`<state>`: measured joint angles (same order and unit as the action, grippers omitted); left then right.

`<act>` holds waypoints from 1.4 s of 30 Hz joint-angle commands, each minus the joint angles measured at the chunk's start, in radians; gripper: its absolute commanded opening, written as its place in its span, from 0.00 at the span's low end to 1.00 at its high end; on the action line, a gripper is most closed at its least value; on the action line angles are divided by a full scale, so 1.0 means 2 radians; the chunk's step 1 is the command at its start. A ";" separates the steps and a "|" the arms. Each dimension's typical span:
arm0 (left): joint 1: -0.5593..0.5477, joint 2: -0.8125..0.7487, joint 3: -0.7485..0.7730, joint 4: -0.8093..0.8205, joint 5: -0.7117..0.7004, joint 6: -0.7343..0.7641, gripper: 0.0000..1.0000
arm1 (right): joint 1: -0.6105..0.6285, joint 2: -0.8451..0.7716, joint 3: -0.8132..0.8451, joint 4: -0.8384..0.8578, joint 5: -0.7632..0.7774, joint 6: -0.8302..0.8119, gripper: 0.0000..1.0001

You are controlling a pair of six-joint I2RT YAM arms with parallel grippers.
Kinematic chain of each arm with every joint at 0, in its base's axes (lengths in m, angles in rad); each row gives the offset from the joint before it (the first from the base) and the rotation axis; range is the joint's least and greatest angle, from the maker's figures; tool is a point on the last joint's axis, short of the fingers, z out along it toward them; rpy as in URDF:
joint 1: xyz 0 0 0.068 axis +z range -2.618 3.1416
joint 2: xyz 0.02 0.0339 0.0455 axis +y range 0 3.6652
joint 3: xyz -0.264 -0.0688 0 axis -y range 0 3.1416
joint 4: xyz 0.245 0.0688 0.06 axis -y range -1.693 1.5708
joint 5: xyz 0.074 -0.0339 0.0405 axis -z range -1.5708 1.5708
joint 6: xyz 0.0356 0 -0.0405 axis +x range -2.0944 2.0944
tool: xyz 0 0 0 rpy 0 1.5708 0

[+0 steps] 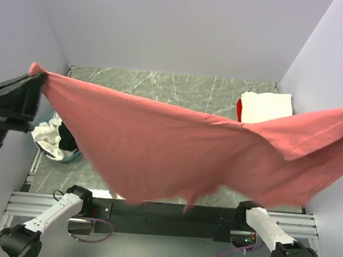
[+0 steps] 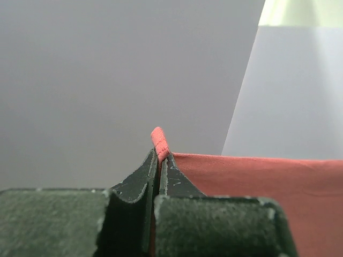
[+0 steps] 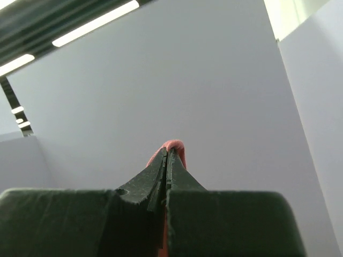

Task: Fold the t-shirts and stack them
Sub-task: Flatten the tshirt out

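Observation:
The large salmon-pink t-shirt (image 1: 176, 147) hangs stretched in the air across the whole table. My left gripper (image 1: 40, 81) is shut on its left corner, high at the left wall; the left wrist view shows the jaws pinching the pink hem (image 2: 159, 144). My right gripper (image 3: 169, 152) is shut on the other corner (image 3: 177, 147); it is beyond the right edge of the top view. A folded cream-white t-shirt (image 1: 266, 107) lies at the back right on a red one (image 1: 240, 110). Black and white shirts (image 1: 54, 135) sit bunched at the left.
A teal basin (image 1: 70, 157) holds the bunched shirts at the left edge. The grey marble tabletop (image 1: 163, 86) shows behind the hanging shirt. Pale walls close in the left, back and right sides. Both arm bases (image 1: 75, 201) stand at the near edge.

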<state>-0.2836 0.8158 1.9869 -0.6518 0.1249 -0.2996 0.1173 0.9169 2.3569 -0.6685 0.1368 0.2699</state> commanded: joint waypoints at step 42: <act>-0.020 0.315 -0.367 0.226 -0.162 -0.105 0.96 | -0.002 0.404 -0.341 0.151 -0.084 0.033 0.87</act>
<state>-0.2897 1.4998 1.3399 -0.2951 -0.2966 -0.4583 0.1169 1.7550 1.7763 -0.3782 -0.0727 0.3431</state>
